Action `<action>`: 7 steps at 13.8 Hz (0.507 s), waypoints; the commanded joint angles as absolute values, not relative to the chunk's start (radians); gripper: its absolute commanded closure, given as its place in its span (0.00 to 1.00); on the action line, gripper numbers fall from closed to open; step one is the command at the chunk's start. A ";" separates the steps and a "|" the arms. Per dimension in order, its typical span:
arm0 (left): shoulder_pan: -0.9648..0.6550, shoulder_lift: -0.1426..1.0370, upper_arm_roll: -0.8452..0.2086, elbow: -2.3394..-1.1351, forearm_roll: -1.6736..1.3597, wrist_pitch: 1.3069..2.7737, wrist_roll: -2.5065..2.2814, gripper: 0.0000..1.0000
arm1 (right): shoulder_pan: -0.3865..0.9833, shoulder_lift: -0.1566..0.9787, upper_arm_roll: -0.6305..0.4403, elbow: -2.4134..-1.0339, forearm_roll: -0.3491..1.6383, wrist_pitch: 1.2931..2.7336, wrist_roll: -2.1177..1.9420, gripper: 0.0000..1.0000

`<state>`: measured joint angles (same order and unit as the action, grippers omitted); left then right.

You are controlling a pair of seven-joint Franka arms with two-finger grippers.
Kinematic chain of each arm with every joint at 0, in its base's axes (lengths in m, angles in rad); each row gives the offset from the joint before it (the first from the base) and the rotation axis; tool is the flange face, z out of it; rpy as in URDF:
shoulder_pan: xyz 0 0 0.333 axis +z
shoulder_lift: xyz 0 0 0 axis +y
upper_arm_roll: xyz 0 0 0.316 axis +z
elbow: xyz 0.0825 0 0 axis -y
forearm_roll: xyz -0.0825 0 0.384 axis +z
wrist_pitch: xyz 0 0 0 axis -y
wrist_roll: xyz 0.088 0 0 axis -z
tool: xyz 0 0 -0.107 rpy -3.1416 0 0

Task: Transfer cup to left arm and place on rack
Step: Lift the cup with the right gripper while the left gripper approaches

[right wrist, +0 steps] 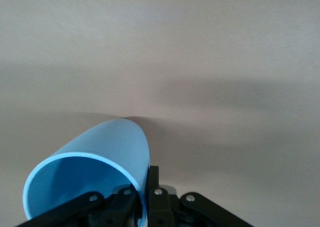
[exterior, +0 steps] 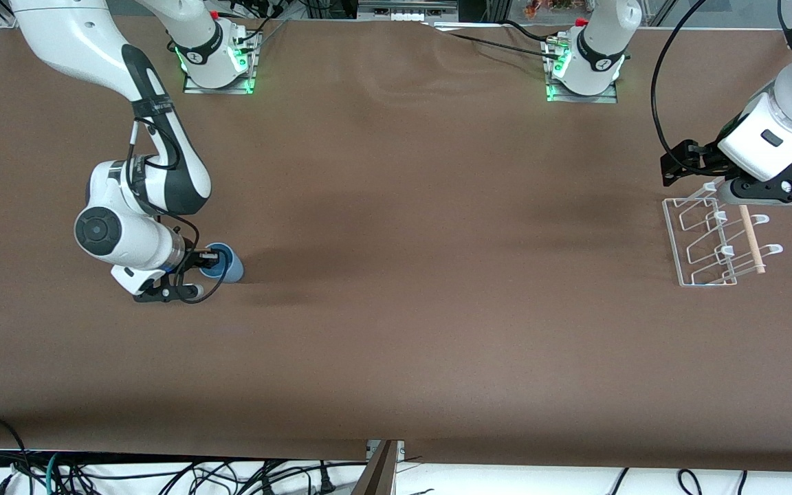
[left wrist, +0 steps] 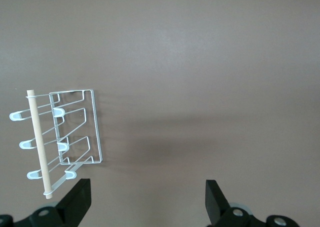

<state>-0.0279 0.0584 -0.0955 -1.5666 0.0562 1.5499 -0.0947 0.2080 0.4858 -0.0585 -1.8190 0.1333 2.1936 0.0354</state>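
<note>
Right wrist view: right end effector [right wrist: 141, 197] pinches the smooth, tapered cup's [right wrist: 100, 177] rim.

Brown table [exterior: 396, 330] — cables [exterior: 162, 474] below

Nothing readable is showing anywhere: no lettering, numbers or labels are appearing on the arms, the cup [exterior: 225, 263] or the rack [exterior: 705, 242].
</note>
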 commanded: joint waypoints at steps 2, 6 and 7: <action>-0.025 0.046 -0.098 -1.571 0.040 1.536 -0.094 0.00 | 0.198 0.419 -0.023 -1.798 0.439 2.111 0.054 1.00; -0.038 0.098 -0.100 -1.565 0.000 1.473 -0.083 0.00 | 0.198 0.414 -0.026 -1.619 0.629 1.939 0.194 1.00; -0.041 0.104 -0.100 -1.557 -0.044 1.474 -0.081 0.00 | 0.198 0.394 -0.025 -1.605 0.653 1.939 0.239 1.00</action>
